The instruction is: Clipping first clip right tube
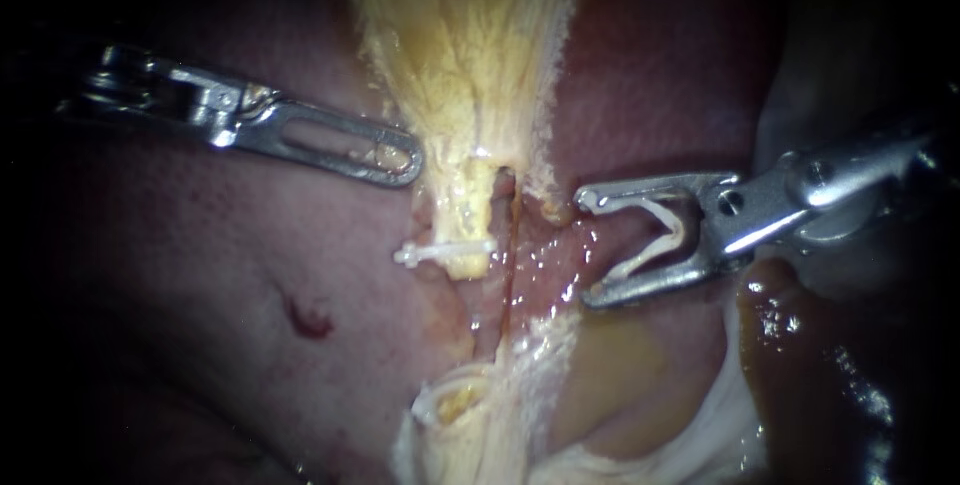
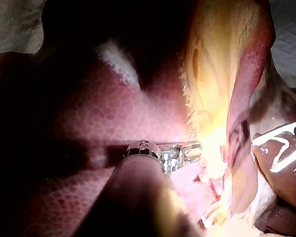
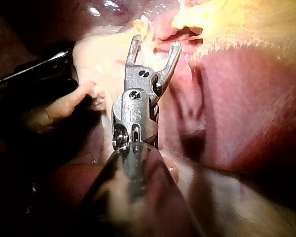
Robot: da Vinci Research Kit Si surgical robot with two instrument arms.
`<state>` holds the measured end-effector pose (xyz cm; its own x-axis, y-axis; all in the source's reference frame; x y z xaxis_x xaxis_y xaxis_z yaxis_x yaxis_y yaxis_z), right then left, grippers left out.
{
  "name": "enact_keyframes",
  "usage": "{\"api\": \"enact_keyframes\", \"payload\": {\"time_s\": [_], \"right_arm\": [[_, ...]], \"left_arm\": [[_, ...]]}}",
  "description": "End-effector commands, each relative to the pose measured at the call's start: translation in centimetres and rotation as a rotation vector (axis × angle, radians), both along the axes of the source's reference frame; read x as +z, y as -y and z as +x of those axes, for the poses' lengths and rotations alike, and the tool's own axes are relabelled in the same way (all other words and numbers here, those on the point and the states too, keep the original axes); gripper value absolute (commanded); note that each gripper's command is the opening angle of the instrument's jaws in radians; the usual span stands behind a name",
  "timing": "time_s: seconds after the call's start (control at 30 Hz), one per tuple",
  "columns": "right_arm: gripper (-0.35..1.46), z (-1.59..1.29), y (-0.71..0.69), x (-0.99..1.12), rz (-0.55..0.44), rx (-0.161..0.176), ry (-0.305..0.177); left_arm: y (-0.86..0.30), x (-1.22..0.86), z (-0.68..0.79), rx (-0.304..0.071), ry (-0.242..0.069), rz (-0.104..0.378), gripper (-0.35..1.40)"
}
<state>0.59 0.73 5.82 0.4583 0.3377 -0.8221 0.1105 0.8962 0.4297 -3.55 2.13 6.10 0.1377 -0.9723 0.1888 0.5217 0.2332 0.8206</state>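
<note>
Holding clip (image 1: 655, 237): right instrument (image 1: 588, 245) | clip mouth leftward | right tube (image 1: 511, 245) vertical

Left instrument (image 1: 405, 160): shaft lost in dark at endoscope's edge, blurred in its wrist view. Right instrument (image 1: 588, 247): shaft cut off; its clip (image 1: 655, 237) indistinct in right wrist view.

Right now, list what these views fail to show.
- Endoscope view: the right tube runs down under pale tissue, so its lower end is hidden.
- Left wrist view: the left instrument tip is washed out by glare off the yellow tissue.
- Right wrist view: the loaded clip cannot be told from bright tissue behind the right instrument.
- Endoscope view: the right instrument shaft is cut off by the edge.
</note>
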Motion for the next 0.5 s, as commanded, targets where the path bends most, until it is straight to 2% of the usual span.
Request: {"api": "enact_keyframes", "payload": {"time_s": [0.03, 0.23, 0.37, 0.5], "right_arm": [[0.5, 0.0, 0.0, 0.0, 0.0, 0.0, 0.0], [0.5, 0.0, 0.0, 0.0, 0.0, 0.0, 0.0], [0.5, 0.0, 0.0, 0.0, 0.0, 0.0, 0.0], [0.5, 0.0, 0.0, 0.0, 0.0, 0.0, 0.0]], "left_arm": [[0.0, -0.01, 0.01, 0.0, 0.0, 0.001, -0.35], [-0.02, -0.11, 0.11, 0.005, 0.005, 0.006, -0.35], [-0.06, -0.27, 0.25, 0.003, 0.004, 0.009, -0.35], [-0.1, -0.47, 0.35, -0.015, 0.021, 0.006, -0.35]]}}
